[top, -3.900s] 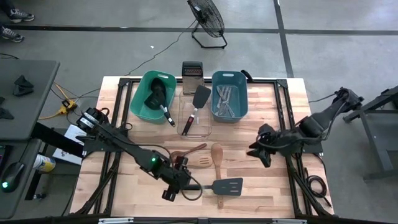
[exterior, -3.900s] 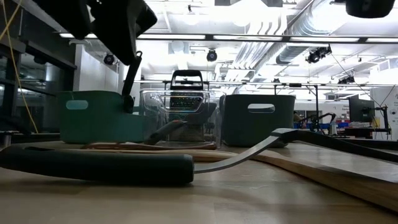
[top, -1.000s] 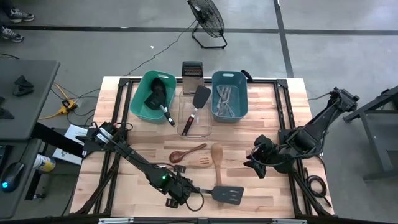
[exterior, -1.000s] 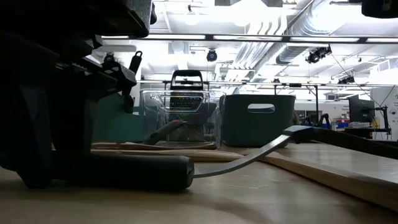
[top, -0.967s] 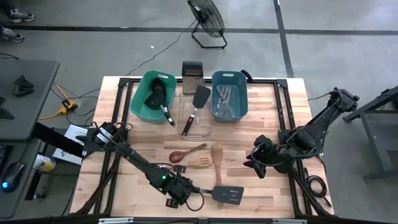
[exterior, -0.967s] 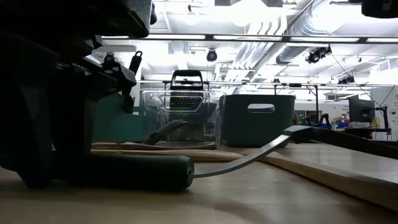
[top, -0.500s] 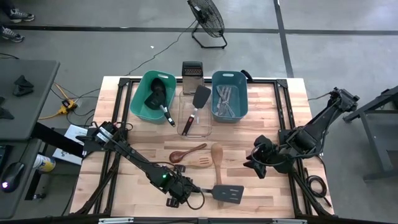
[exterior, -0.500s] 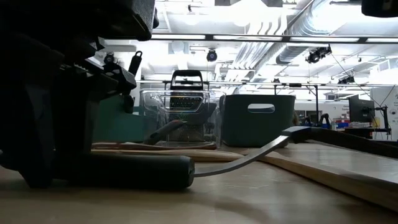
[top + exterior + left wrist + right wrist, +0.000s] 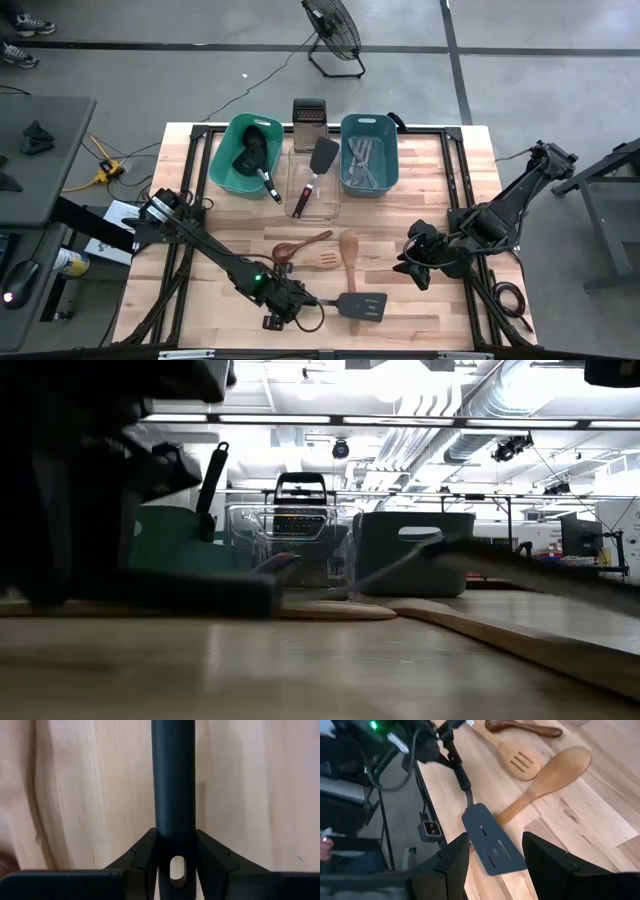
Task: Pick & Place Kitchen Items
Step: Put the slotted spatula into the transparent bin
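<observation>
Since the left pincer [image 9: 290, 303] is clamped on the black turner's [image 9: 352, 303] handle end, w/ the blade stretching away from it over the worktop [image 9: 440, 170], high view says lift straight up before swinging, so the wooden spoon [image 9: 348, 250] with its handle under the blade isn't dragged. Right pincer [image 9: 412, 262] waits well off to the side, fingers apart, empty.

Low view: turner blurred, seemingly just off the surface; keep it level.

Left wrist view: handle [image 9: 173, 780] sits centred between the fingers [image 9: 137, 857], grip looks square, don't retighten.

Right wrist view: blade [image 9: 492, 840] overlaps the spoon's handle tip, so clear it vertically first.
</observation>
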Tool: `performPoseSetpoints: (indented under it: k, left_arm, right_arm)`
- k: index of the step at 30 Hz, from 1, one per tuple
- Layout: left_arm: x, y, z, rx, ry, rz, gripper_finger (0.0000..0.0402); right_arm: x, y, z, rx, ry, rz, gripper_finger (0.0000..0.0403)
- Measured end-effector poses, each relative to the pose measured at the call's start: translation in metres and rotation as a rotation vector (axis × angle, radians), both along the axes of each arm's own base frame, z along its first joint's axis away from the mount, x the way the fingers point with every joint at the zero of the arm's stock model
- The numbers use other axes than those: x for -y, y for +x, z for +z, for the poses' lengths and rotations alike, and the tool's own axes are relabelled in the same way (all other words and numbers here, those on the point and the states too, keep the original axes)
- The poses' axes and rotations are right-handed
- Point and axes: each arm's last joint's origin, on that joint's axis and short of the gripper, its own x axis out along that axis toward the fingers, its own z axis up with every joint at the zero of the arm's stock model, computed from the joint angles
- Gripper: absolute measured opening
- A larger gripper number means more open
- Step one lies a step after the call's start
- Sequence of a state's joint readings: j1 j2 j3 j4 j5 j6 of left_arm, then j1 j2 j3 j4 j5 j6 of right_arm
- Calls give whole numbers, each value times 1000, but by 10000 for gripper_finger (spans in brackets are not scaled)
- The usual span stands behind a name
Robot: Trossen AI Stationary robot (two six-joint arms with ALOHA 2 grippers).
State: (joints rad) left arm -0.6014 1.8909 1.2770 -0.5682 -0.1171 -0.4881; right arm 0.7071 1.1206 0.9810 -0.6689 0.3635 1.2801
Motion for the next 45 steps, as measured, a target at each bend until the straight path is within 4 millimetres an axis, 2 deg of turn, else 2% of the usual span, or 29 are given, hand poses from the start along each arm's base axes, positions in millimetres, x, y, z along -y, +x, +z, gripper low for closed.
performPoseSetpoints:
  k: [4,10,19,28,34,38,45]
  left_arm:
    - [-2,-2,16,35,-41,8,97]
    - [-19,2,44,90,-139,70,97]
    - [-52,25,76,137,-501,30,96]
    - [-89,48,89,134,-790,61,96]
    - [-121,65,105,283,-903,68,96]
    - [-141,72,112,364,-932,80,96]
    - [-167,76,112,398,-928,100,96]
  right_arm:
    - [-1,-1,0,0,-13,24,176]
    - [-2,-2,0,4,-41,53,176]
    - [-2,-10,6,59,-102,97,176]
    - [10,-32,34,324,-277,1,176]
    - [9,-36,51,482,-407,-28,176]
    - [9,-42,56,530,-501,-118,176]
    - [23,-58,71,584,-689,-400,176]
